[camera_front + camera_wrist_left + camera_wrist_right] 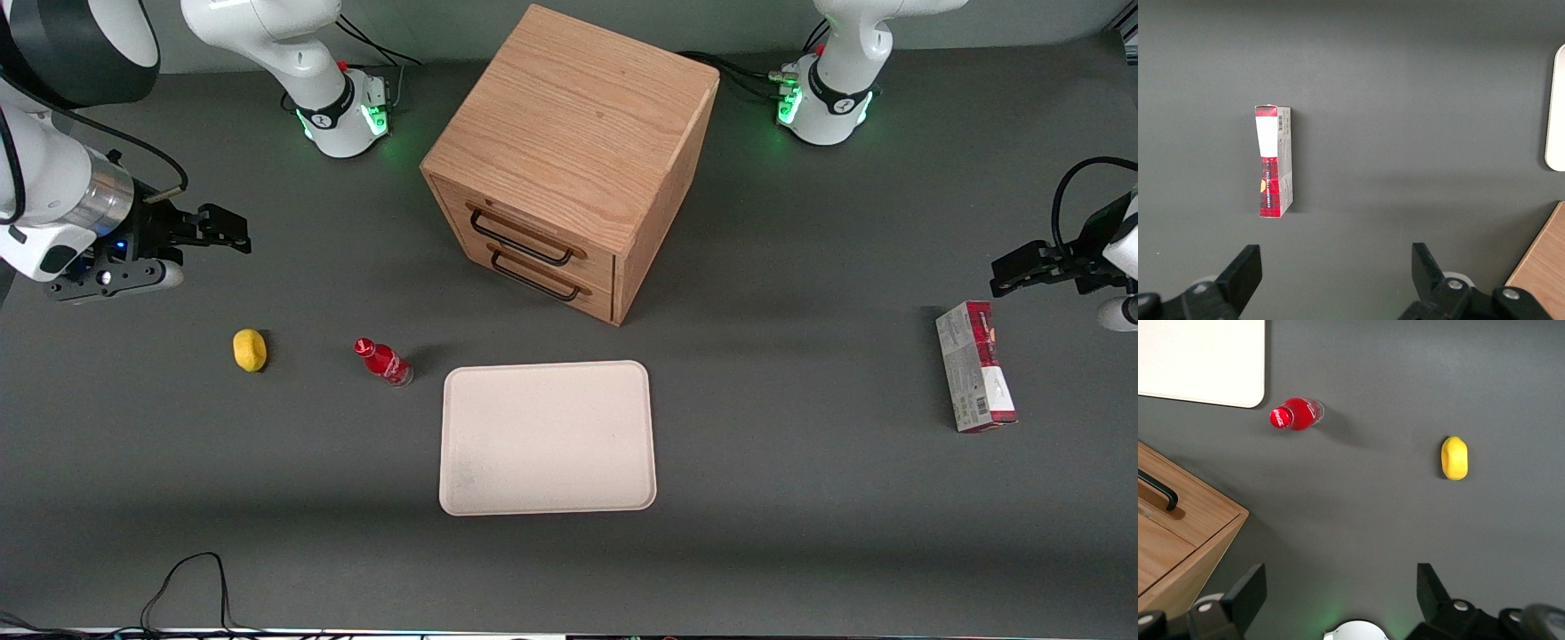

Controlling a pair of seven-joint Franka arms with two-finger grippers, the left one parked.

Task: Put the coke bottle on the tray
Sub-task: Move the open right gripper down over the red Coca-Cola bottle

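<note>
The coke bottle (pixel 383 361) stands on the grey table close beside the tray (pixel 548 437), toward the working arm's end; it has a red cap, red label and clear base. It also shows in the right wrist view (pixel 1295 414), next to a corner of the tray (pixel 1201 361). The tray is cream, flat and bare. My gripper (pixel 227 229) hangs high above the table at the working arm's end, farther from the front camera than the bottle. It is open and empty, with nothing between its fingers (pixel 1338 590).
A yellow lemon-like object (pixel 250 349) lies beside the bottle, toward the working arm's end. A wooden two-drawer cabinet (pixel 569 160) stands farther from the front camera than the tray. A red-and-grey carton (pixel 975 378) lies toward the parked arm's end.
</note>
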